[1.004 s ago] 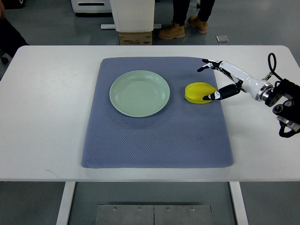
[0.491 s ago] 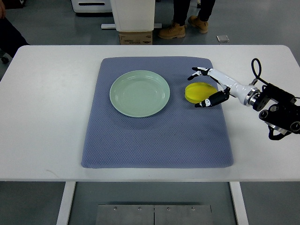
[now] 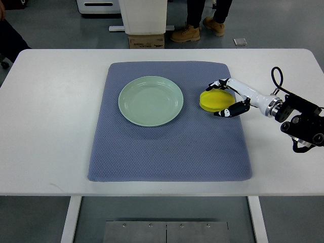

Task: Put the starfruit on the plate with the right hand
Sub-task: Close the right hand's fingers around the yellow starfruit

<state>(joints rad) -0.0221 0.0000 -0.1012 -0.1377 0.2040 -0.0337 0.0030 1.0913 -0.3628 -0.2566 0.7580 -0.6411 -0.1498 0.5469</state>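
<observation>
The yellow starfruit lies on the blue-grey mat, right of the pale green plate. My right hand comes in from the right edge and wraps the starfruit. Its fingers curl over the far edge and the thumb presses the near edge. The fruit rests on the mat. The plate holds nothing. The left arm is out of view.
The mat lies on a white table. Beyond the far edge stand a cardboard box and a person's boots.
My right hand has moved left over the starfruit, and its fingers and thumb have closed in on the fruit's edges. The starfruit and plate have not moved.
</observation>
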